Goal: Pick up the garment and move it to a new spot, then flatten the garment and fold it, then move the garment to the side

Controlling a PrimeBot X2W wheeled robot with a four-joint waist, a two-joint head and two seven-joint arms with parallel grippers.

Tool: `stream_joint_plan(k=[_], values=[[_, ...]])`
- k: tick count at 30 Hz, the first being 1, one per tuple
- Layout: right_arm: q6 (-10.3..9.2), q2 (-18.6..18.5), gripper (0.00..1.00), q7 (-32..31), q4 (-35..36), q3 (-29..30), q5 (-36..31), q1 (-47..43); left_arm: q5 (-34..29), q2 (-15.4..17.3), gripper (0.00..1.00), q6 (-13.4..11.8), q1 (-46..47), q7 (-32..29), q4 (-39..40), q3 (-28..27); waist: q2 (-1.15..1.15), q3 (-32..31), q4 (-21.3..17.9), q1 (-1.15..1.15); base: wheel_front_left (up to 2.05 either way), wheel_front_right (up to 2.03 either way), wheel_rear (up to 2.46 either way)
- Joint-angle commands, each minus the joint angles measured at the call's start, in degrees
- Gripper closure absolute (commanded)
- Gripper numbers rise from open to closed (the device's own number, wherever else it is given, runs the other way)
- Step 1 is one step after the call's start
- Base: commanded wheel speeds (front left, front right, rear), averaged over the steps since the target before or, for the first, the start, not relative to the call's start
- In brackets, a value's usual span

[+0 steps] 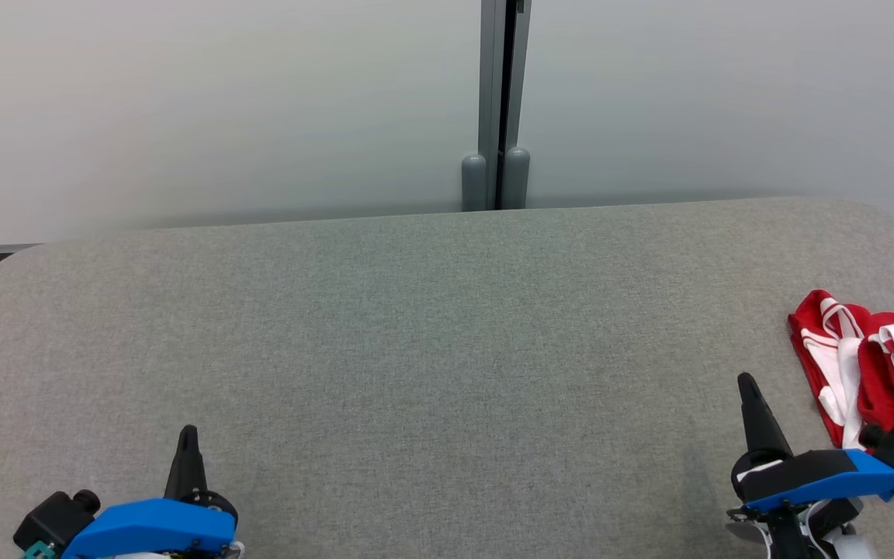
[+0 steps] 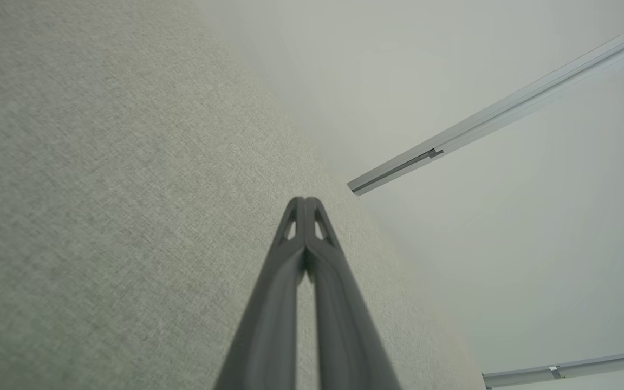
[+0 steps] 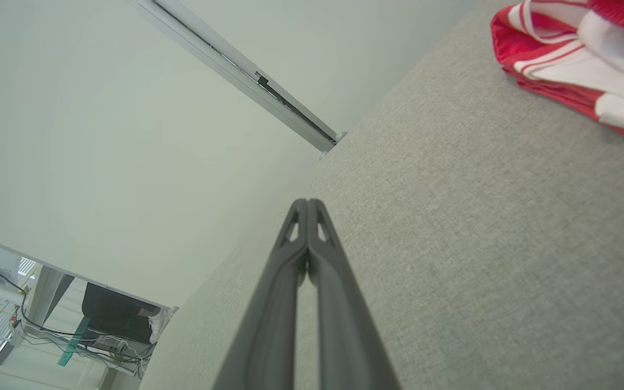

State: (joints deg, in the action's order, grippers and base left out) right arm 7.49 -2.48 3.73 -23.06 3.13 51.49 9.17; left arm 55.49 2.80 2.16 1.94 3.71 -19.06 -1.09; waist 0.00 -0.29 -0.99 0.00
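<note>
Head view, lower left: left gripper (image 1: 188,435) — blue housing, dark fingers pressed together into a single point, aimed up-frame over bare cloth.

Lower two thirds of the frame, edge to edge: grey fabric-covered table (image 1: 447,334), far corners rounded at left and right.

Upper frame: pale wall panels (image 1: 183,101), split at top centre by a grey post (image 1: 497,93) with two rounded stubs at its foot, just behind the table's far edge.

Lower right: right gripper (image 1: 747,382) — same blue housing, fingers likewise closed tip to tip, leaning slightly to the left.

Right edge, mid-height: garment (image 1: 881,365), red with white trim and bands, bunched in a heap on the table, cut off by the frame edge, just right of the right gripper's fingers and apart from them. Dark part of that arm overlapping its lower edge; contact there not discernible.

Left wrist view: table fabric at left; fingers (image 2: 287,260) rising from bottom centre, tips touching, thin slit lower down; pale wall at right, crossed by a slanting grey rail (image 2: 501,116).

Right wrist view: desk clutter (image 3: 111,325) with cables in the lower left corner; fingers (image 3: 290,260) at bottom centre, tips touching; garment in the upper right corner, resting on the fabric, well apart from the fingertips.
</note>
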Motion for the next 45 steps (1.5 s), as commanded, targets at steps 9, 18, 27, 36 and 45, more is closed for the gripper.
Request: stream_joint_plan(k=[9, 18, 27, 36, 45], values=[[0.0, -0.4, 1.0, -1.74, 2.29, 0.7, 6.95, -0.33, 6.17, 0.08, 1.0, 1.17, 2.15, -1.69, 1.57, -1.12, 0.0, 0.05, 0.11, 0.0, 0.0, 0.0, 0.0], [0.0, -0.43, 1.0, -3.15, 3.49, 1.17, 12.56, -0.81, 11.27, 0.08, 1.0, 1.95, 2.69, -3.13, 2.2, -1.76, 0.0, 0.11, 0.22, 0.0, 0.0, 0.0, 0.0], [0.01, -0.47, 1.0, -4.53, 4.57, 1.63, 17.85, -1.2, 16.05, 0.09, 1.0, 2.63, 2.98, -4.5, 2.73, -2.56, 0.0, 0.16, 0.34, 0.0, 0.0, 0.0, 0.0], [0.01, -0.49, 1.0, -5.89, 5.65, 2.06, 23.16, -1.73, 20.84, 0.09, 1.0, 3.25, 3.46, -5.81, 3.33, -3.25, 0.0, 0.22, 0.46, 0.0, 0.0, 0.0, 0.0], [0.01, -0.52, 1.0, -7.05, 6.62, 2.42, 27.67, -2.19, 24.88, 0.1, 1.0, 3.84, 3.67, -7.02, 3.82, -3.78, 0.0, 0.27, 0.58, 0.0, 0.0, 0.0, 0.0]])
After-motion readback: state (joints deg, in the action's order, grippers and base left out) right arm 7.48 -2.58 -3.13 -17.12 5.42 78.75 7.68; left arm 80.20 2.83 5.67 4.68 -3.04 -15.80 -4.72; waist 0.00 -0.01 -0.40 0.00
